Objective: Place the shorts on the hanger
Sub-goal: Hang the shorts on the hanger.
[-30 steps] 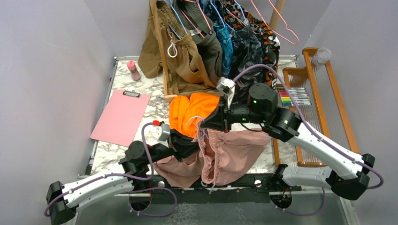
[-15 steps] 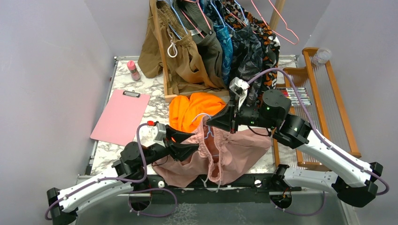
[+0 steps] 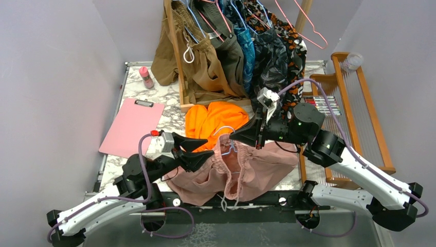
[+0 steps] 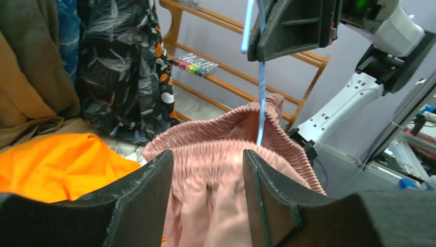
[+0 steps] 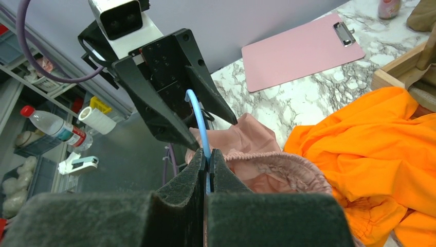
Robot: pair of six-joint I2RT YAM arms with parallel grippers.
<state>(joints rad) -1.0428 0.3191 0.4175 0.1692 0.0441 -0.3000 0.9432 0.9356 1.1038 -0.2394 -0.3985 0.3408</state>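
1. Pinching the thin light blue wire hanger [image 5: 198, 116] with my right claw [image 5: 207, 159], its fingers pressed together on the wire.
2. Hanger wire runs down into the gathered waistband of the baggy dusty pink fabric shorts [image 3: 257, 164]; the waistband is bunched up around the wire.
3. Rest of the shorts lies slumped on the white marble table [image 3: 164, 95] at its near edge, just in front of the crumpled bright orange shorts [image 3: 216, 116].
4. My left claw [image 4: 205, 154] stands apart with nothing in it, facing the waistband from the left.
5. Flat pink clipboard [image 3: 131, 128] lies well apart on the left side.
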